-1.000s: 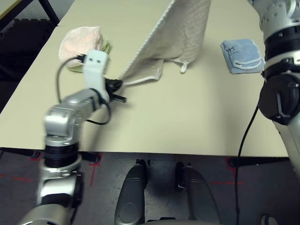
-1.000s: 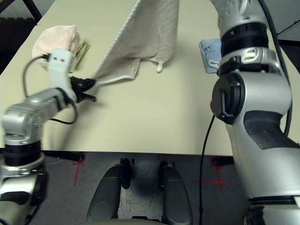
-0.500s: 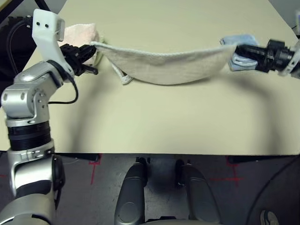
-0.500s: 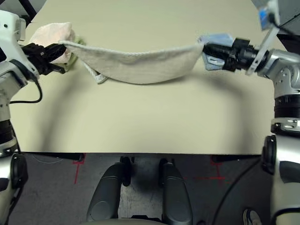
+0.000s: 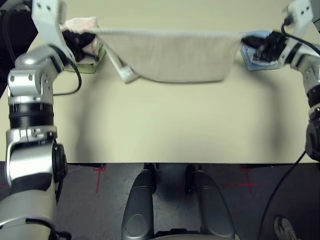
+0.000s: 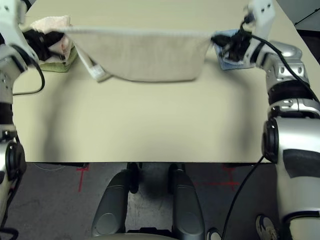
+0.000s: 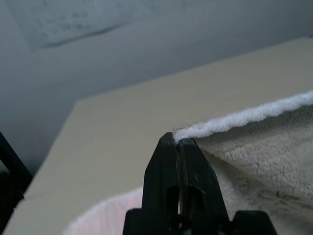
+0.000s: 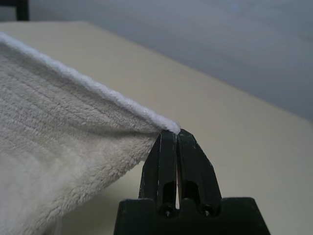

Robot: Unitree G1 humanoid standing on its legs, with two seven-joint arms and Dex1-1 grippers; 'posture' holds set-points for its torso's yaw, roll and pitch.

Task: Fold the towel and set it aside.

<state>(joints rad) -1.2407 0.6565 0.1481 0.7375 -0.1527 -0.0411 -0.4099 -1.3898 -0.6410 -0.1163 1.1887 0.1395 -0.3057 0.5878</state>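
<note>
The beige towel (image 5: 172,55) hangs stretched in the air over the far part of the table, its white-edged top line taut between both arms. My left gripper (image 5: 91,38) is shut on the towel's left top corner (image 7: 182,133). At the other end my right gripper (image 5: 246,41) is shut on the right top corner (image 8: 168,126). The cloth sags in a curve below the top edge, and a white-edged flap (image 5: 124,73) dangles lower on the left side.
A pink folded towel (image 5: 82,26) lies on a green cloth (image 5: 90,62) at the far left, just behind my left gripper. A light-blue folded towel (image 5: 257,56) sits at the far right under my right gripper. The tan table (image 5: 170,125) stretches bare toward its front edge.
The left arm has risen and the right arm has come down, and both have pulled the towel's top edge from a sagging curve to a straight line. The camera has tilted, shifting the whole scene.
</note>
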